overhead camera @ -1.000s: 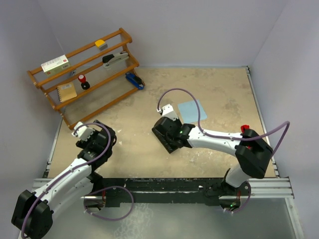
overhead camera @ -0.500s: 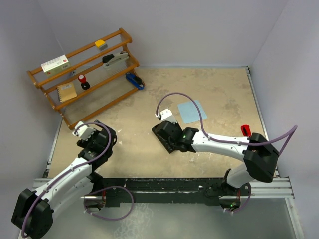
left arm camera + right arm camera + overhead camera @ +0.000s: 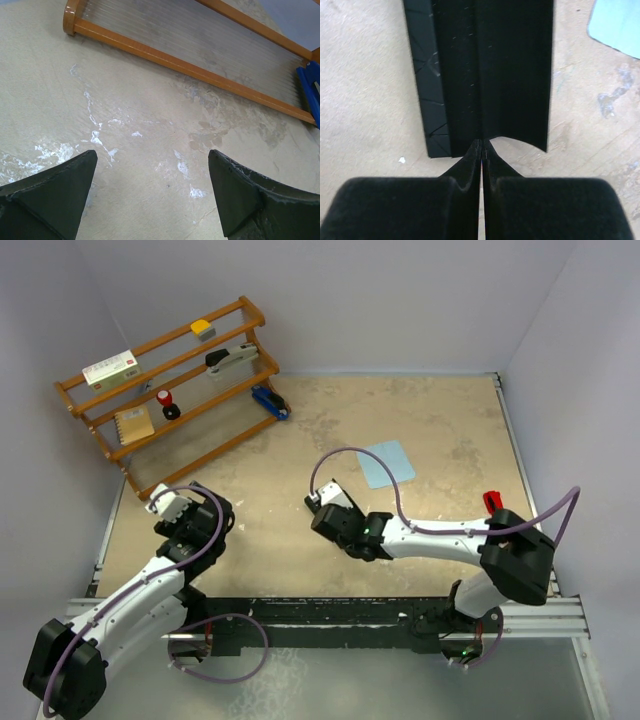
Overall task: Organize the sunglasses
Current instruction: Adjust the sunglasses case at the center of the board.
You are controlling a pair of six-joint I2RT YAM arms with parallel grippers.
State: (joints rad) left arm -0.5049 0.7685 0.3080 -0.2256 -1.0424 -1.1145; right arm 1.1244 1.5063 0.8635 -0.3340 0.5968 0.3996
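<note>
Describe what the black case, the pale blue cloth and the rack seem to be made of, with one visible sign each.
Black case: matte, perhaps faux leather over board; creased fold lines on one panel.
Pale blue cloth: thin fabric, possibly microfibre; lies flat, no sheen.
Rack: varnished wood, it seems; orange-brown rails with slight gloss.

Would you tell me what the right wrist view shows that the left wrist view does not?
Only the right wrist view: a black case, a corner of blue cloth, and the shut right end effector at the case's near edge. Only the left wrist view: a wooden rack, a blue item, and the open left end effector. Both: the beige table.
</note>
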